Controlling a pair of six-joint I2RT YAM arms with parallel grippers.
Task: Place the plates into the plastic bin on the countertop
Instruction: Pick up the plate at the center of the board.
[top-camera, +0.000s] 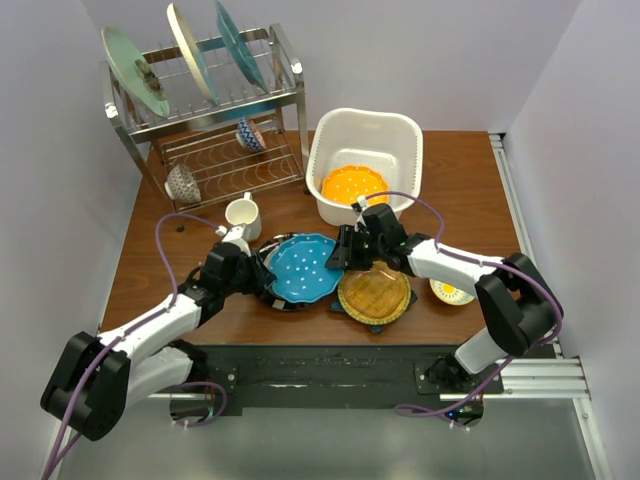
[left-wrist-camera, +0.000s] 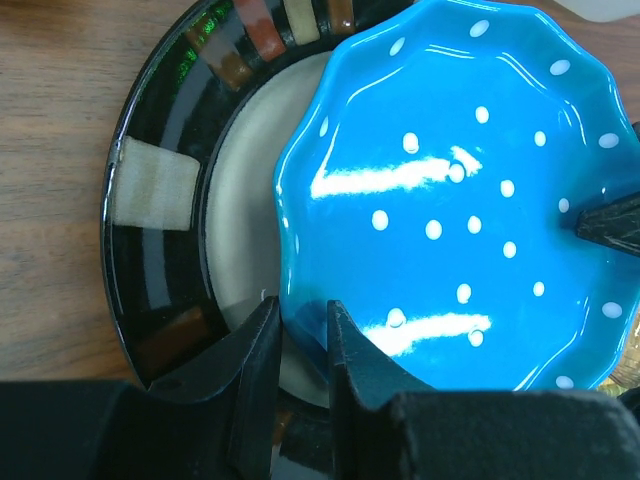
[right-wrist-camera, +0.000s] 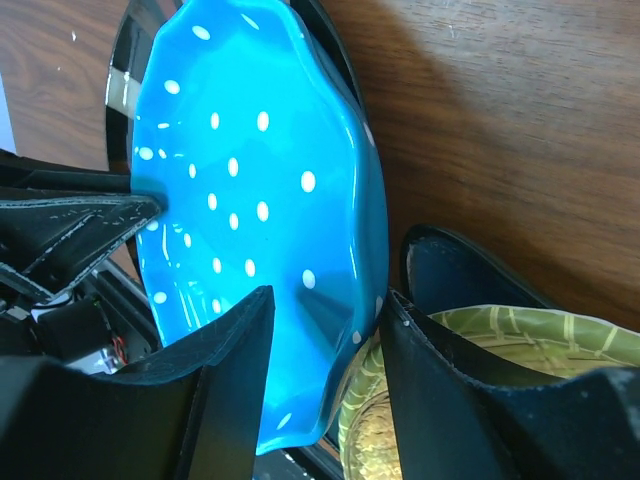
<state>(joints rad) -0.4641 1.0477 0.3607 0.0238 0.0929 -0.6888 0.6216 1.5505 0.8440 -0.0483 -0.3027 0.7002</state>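
Left claw (left-wrist-camera: 303, 318), nearly closed, nips the blue dotted plate (top-camera: 300, 268) at its nine o'clock rim. Right claw (right-wrist-camera: 328, 300) straddles the three o'clock rim, half spread, grip unclear. Black-rimmed plate (left-wrist-camera: 160, 250) lies beneath. White plastic bin (top-camera: 330, 135), holding the orange dotted plate (top-camera: 352, 186), stands at one o'clock.

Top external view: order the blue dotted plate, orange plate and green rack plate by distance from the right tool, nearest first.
1. blue dotted plate, its rim inside the right tool.
2. orange plate, behind it, inside the plastic bin.
3. green rack plate, far back left.
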